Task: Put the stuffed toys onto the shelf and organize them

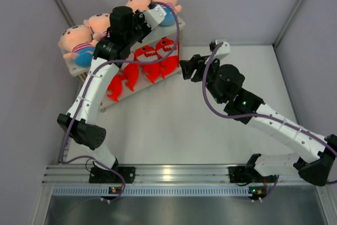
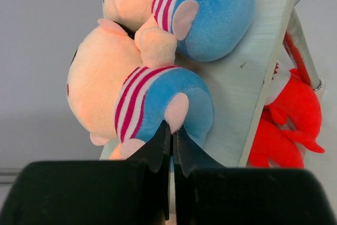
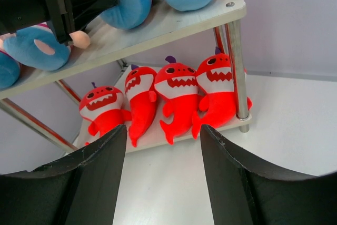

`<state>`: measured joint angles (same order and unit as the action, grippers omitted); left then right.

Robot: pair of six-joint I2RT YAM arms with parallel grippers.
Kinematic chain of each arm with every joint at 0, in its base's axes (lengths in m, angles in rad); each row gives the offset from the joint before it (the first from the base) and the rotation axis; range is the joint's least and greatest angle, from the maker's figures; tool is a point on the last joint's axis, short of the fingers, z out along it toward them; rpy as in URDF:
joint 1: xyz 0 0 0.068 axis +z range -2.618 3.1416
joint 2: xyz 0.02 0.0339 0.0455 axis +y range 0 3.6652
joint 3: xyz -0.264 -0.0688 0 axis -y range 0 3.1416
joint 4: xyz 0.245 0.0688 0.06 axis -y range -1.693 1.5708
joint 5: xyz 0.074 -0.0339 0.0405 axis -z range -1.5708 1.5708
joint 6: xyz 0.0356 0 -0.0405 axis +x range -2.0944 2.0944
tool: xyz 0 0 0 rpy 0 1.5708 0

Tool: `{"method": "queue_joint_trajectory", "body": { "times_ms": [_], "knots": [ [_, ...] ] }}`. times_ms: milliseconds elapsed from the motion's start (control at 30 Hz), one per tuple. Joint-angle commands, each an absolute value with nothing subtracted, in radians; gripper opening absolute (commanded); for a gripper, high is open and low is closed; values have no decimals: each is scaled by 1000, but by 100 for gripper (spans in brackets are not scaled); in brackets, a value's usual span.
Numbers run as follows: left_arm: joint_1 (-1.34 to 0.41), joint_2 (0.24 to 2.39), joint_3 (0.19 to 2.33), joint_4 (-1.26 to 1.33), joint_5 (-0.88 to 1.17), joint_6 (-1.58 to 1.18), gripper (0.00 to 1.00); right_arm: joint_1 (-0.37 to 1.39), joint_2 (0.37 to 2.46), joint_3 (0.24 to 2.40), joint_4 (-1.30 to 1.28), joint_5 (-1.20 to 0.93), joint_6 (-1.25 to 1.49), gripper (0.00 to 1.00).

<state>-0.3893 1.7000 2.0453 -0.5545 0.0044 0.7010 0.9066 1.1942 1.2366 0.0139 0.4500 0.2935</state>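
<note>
The white two-tier shelf (image 1: 179,25) stands at the back left. Four peach boy dolls lie on its top board; the nearest doll (image 2: 142,104) has a second one (image 2: 200,9) behind it. Four red sharks (image 3: 179,90) stand in a row on the lower board (image 3: 158,138). My left gripper (image 2: 172,130) is over the top board, its jaws shut, the tips touching the near doll's peach foot (image 2: 176,111). It also shows in the top view (image 1: 154,13). My right gripper (image 3: 163,127) is open and empty, high over the table in front of the sharks (image 1: 158,59).
Grey walls close in the white table (image 1: 174,125) at the back and both sides. The shelf's thin metal leg (image 3: 237,72) stands at the right front corner. An aluminium rail (image 1: 179,174) runs along the near edge by the arm bases.
</note>
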Motion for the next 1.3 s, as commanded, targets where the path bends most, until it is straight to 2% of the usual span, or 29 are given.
{"method": "queue_joint_trajectory", "body": {
  "times_ms": [0, 167, 233, 300, 333, 400, 433, 600, 1000, 1167, 1267],
  "knots": [
    [-416, 1654, 2043, -552, -40, 699, 0, 897, 1172, 1241, 49, 442, 310, 59],
    [-417, 1658, 2034, -552, -100, 700, 0, 896, 1169, 1239, 48, 442, 308, 59],
    [-417, 1649, 2017, -551, -101, 704, 5, 896, 1170, 1241, 49, 440, 308, 59],
    [-417, 1643, 2017, -551, -110, 693, 14, 896, 1173, 1243, 48, 440, 310, 59],
    [-417, 1643, 2019, -551, -113, 690, 25, 896, 1173, 1243, 46, 439, 310, 59],
    [-417, 1637, 2019, -552, -118, 686, 35, 896, 1177, 1243, 46, 434, 313, 59],
    [-417, 1634, 2017, -551, -117, 681, 47, 896, 1177, 1244, 46, 434, 313, 59],
    [-417, 1603, 2013, -551, -117, 670, 71, 896, 1177, 1249, 43, 433, 316, 59],
    [-417, 1480, 1986, -551, -132, 637, 90, 896, 1158, 1252, 20, 411, 336, 60],
    [-417, 1404, 2028, -571, -143, 569, 90, 896, 1134, 1244, 5, 408, 345, 60],
    [-417, 1373, 2072, -610, -219, 546, 90, 896, 1121, 1246, -32, 405, 348, 61]
  ]
}}
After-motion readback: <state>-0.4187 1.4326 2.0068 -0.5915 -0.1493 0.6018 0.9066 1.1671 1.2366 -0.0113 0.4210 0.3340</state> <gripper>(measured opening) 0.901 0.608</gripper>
